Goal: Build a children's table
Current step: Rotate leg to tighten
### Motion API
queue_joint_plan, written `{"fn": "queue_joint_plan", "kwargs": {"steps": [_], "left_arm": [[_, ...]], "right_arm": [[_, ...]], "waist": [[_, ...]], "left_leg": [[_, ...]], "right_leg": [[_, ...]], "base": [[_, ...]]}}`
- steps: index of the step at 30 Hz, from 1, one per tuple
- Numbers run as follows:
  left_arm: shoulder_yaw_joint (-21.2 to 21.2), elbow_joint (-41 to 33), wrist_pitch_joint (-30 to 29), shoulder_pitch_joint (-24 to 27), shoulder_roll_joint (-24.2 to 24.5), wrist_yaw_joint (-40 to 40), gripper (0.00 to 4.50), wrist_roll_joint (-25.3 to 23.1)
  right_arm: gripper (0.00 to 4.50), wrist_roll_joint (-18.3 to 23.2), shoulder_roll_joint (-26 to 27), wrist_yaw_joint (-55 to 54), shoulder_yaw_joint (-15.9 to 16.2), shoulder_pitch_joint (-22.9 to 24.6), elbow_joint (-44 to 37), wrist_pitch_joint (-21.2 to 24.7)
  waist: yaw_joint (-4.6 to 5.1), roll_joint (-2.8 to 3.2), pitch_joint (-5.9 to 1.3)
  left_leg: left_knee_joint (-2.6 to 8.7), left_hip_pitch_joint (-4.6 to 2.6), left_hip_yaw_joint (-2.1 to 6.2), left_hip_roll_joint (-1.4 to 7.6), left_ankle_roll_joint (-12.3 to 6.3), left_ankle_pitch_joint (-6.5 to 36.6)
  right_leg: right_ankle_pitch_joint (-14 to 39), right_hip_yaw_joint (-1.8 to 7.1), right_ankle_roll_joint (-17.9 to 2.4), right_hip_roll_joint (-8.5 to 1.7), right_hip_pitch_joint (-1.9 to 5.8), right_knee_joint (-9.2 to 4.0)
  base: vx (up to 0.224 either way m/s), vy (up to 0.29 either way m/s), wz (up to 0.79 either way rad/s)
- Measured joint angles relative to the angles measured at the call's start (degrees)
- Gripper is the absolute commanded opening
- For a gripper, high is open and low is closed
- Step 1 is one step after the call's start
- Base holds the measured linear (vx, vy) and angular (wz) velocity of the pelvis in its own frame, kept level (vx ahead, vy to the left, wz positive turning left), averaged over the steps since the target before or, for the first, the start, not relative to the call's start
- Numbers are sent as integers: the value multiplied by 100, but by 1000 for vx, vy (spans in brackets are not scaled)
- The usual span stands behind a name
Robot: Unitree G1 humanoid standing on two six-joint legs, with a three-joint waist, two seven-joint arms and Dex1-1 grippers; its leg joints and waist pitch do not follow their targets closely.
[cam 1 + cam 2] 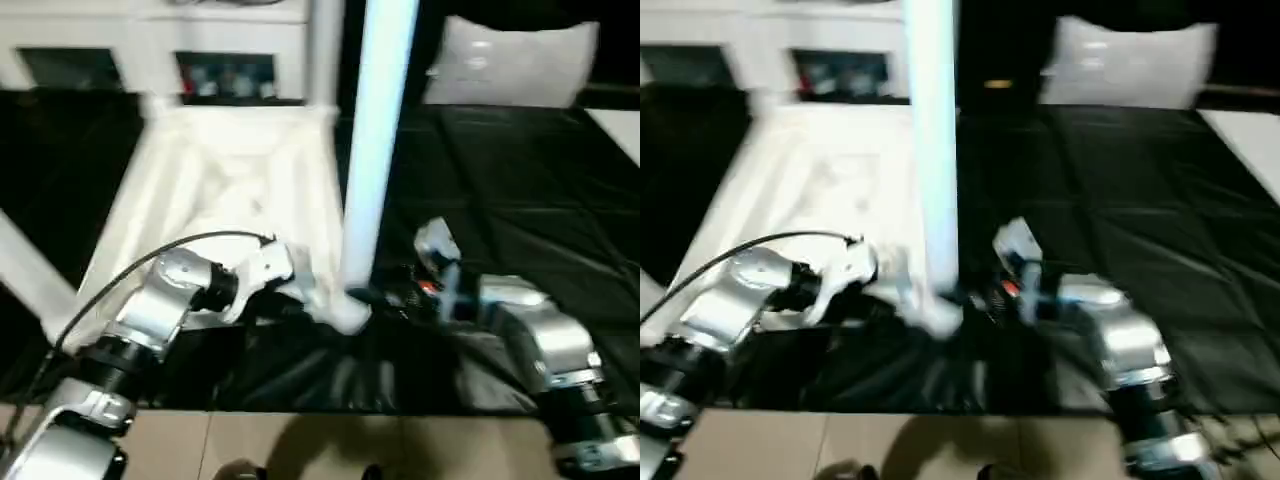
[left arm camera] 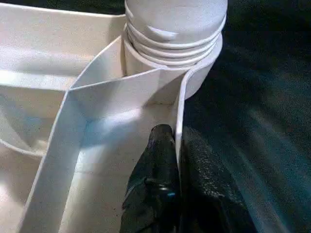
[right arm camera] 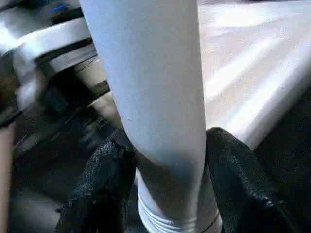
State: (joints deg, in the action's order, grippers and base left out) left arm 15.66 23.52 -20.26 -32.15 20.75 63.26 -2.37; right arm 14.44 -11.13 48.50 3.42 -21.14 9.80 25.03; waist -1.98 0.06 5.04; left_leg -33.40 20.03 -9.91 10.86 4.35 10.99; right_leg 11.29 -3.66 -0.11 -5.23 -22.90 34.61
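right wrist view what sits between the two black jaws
The white table leg, upright, with one black finger on each side of it, seen in the right wrist view.

- A black sheet covers the work surface, creased and faintly glossy, reaching from the near edge to the far side.
- A white cabinet stands at the far left, with dark open shelf compartments holding small blurred red and blue items.
- A pale, whitish bag or cushion sits at the far right, behind the black sheet.
- A beige tiled floor shows along the near edge.
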Motion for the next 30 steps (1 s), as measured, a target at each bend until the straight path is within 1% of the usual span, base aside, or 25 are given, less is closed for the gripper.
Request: {"fn": "queue_joint_plan", "kwargs": {"steps": [2, 4, 5, 7, 9, 10, 11, 13, 14, 15, 18, 19, 20, 22, 23, 25, 27, 28, 29, 30], "left_arm": [[-140, 82, -318, -103, -303, -579, 0, -147], [-212, 131, -532, -178, -525, -1007, 0, -204], [-242, 170, -641, -232, -673, -1312, 0, -263], [-292, 251, -753, -314, -900, -1726, 0, -338], [-339, 298, -851, -382, -1096, -2080, 0, -418], [-340, 312, -880, -406, -1147, -2167, 0, -424], [-342, 316, -909, -415, -1196, -2235, 0, -430], [-345, 316, -928, -434, -1223, -2254, 0, -437], [-337, 305, -928, -440, -1225, -2246, 0, -441], [-333, 292, -928, -440, -1225, -2225, 0, -441], [-284, 198, -921, -421, -1193, -2094, 0, -430], [-283, 161, -912, -401, -1184, -2063, 0, -413], [-236, 87, -802, -358, -1138, -1971, 0, -400], [-190, -3, -650, -297, -1018, -1782, 0, -361], [-168, -38, -508, -248, -915, -1615, 0, -299], [-157, -78, -272, -182, -708, -1329, 0, -200], [-149, -104, -42, -153, -498, -1005, 0, -154], [-141, -111, 72, -146, -413, -863, 0, -138], [-123, -115, 218, -110, -305, -661, 0, -79], [-108, -115, 326, -77, -181, -481, 0, -48]], "right_arm": [[193, -218, 539, -969, -179, -77, 76, 32], [193, -376, 795, -1600, -214, -217, 188, 29], [193, -525, 1032, -2035, -283, -319, 285, 8], [193, -692, 1279, -2622, -334, -434, 454, -70], [193, -821, 1548, -3140, -425, -548, 630, -235], [249, -829, 1581, -3242, -438, -560, 673, -303], [263, -849, 1612, -3335, -445, -557, 696, -378], [265, -855, 1698, -3359, -495, -543, 700, -505], [291, -852, 1707, -3357, -504, -524, 692, -582], [291, -836, 1707, -3346, -512, -488, 670, -630], [324, -759, 1612, -3078, -512, -309, 561, -829], [324, -733, 1543, -2949, -510, -275, 552, -865], [346, -727, 1370, -2722, -441, -174, 494, -986], [353, -669, 1125, -2311, -346, -19, 437, -1115], [369, -567, 966, -2001, -317, 103, 419, -1163], [386, -394, 663, -1440, -293, 248, 380, -1178], [400, -248, 354, -863, -280, 269, 367, -1178], [412, -202, 245, -669, -281, 267, 367, -1178], [423, -147, 166, -460, -281, 267, 367, -1180], [430, -95, 82, -257, -239, 259, 364, -1185]], "waist": [[65, 4, 1], [117, 11, 5], [155, 11, 5], [189, 12, 5], [199, 14, 5], [195, 14, 5], [195, 15, 5], [193, 15, 5], [181, 17, 4], [174, 17, 4], [137, 18, 3], [123, 18, 4], [100, 18, 3], [53, 18, 3], [33, 18, 3], [25, 18, 3], [4, 29, -4], [-3, 28, -3], [-20, 29, -3], [-34, 30, -4]], "left_leg": [[43, 4, 4, -12, 0, 0], [65, 8, 23, -17, 0, 0], [86, 5, 27, -30, 0, 0], [106, 0, 27, -55, -1, 0], [115, 4, 28, -71, -3, 0], [115, 6, 27, -81, -4, 0], [113, 4, 23, -90, -5, 0], [115, 4, 15, -96, -8, 0], [116, 5, 12, -98, -17, -4], [119, 5, 9, -98, -35, -15], [122, 3, 7, -97, -45, -21], [126, 4, 7, -96, -44, -21], [143, 5, 7, -92, -43, -21], [154, 7, 7, -84, -41, -22], [154, 13, 7, -81, -41, -22], [167, 29, 8, -69, -40, -21], [172, 51, 8, -50, -67, -38], [162, 69, 9, -49, -68, -39], [156, 104, 12, -43, -70, -39], [153, 105, 12, -33, -71, -39]], "right_leg": [[0, -10, 0, 0, 1, -63], [0, -38, 1, -1, 5, -147], [1, -38, 1, -2, 6, -184], [1, -24, 1, -9, 2, -225], [0, -11, 0, -12, -10, -265], [0, -4, 0, -16, -11, -271], [-1, 12, -2, -16, -10, -274], [-5, 32, -8, -16, -12, -273], [-14, 37, -22, -15, -13, -270], [-32, 38, -43, -15, -13, -264], [-114, 45, -53, -14, -16, -253], [-132, 45, -52, -13, -18, -250], [-138, 42, -53, -9, -23, -249], [-175, 36, -46, -4, -30, -248], [-213, 35, -5, -4, -33, -243], [-226, 21, -17, 1, -42, -230], [-208, 3, -20, 10, -81, -206], [-186, 1, -45, 9, -116, -163], [-168, -7, -60, 11, -137, -137], [-167, -14, -63, 17, -144, -133]], "base": [[0, 0, 0], [-21, 16, -9], [0, 0, 0], [0, 0, 0], [0, 0, 0], [0, 0, 0], [0, 0, 0], [0, 0, 0], [0, 0, 0], [0, 0, 0], [0, 0, 0], [0, 0, 0], [0, 0, 0], [0, 0, 0], [0, 0, 0], [57, -31, 1], [62, -33, 2], [0, 0, 0], [0, 0, 0], [0, 0, 0]]}}
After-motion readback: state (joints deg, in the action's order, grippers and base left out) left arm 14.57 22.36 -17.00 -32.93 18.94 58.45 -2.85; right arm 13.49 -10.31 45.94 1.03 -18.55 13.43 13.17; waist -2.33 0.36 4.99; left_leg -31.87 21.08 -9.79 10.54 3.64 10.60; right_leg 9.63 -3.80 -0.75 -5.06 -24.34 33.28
